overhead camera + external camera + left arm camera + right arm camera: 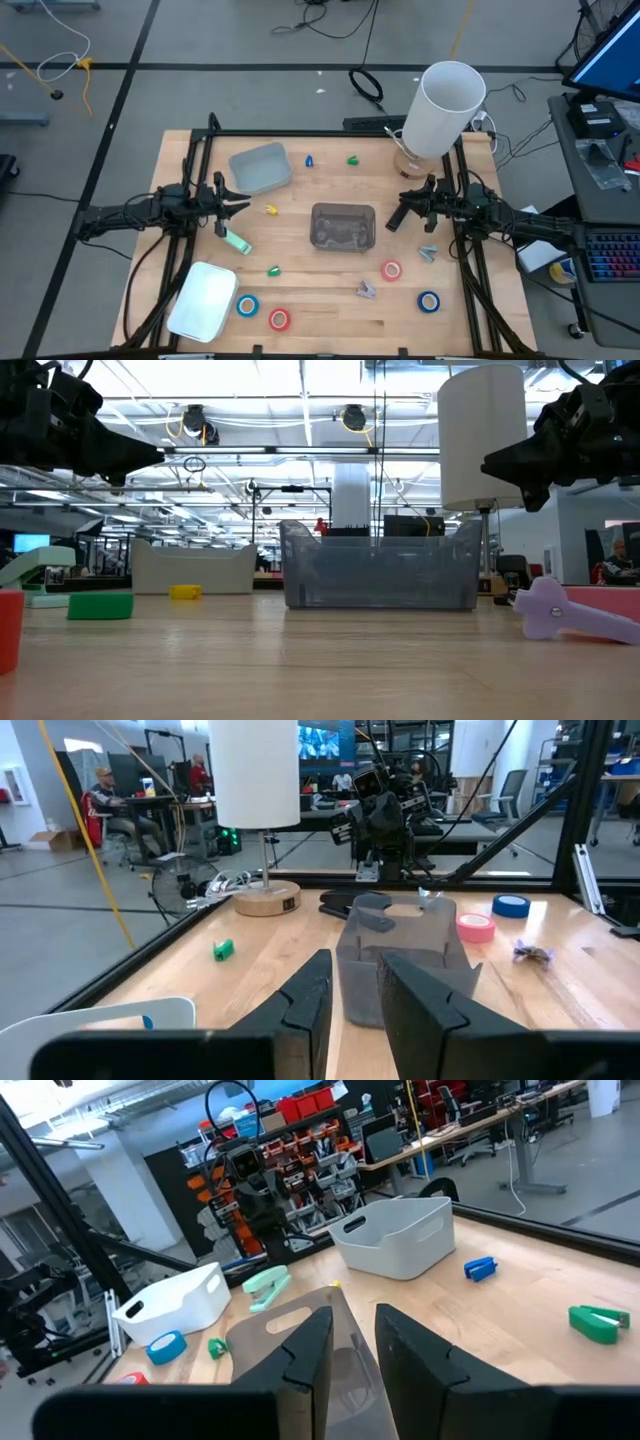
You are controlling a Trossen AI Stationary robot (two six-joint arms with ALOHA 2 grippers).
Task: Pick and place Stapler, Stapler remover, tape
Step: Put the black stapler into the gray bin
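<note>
Dark fingers on both arms stand apart, nothing held. Left gripper (240, 203) hovers at table's left, right gripper (405, 199) at its right, both facing the clear bin (343, 227) between them; looks like a ready pose. Stapler (236, 240) lies just beside the left gripper, likely first pick. Tape (391, 270) rolls sit scattered along the near edge, untouched.
</note>
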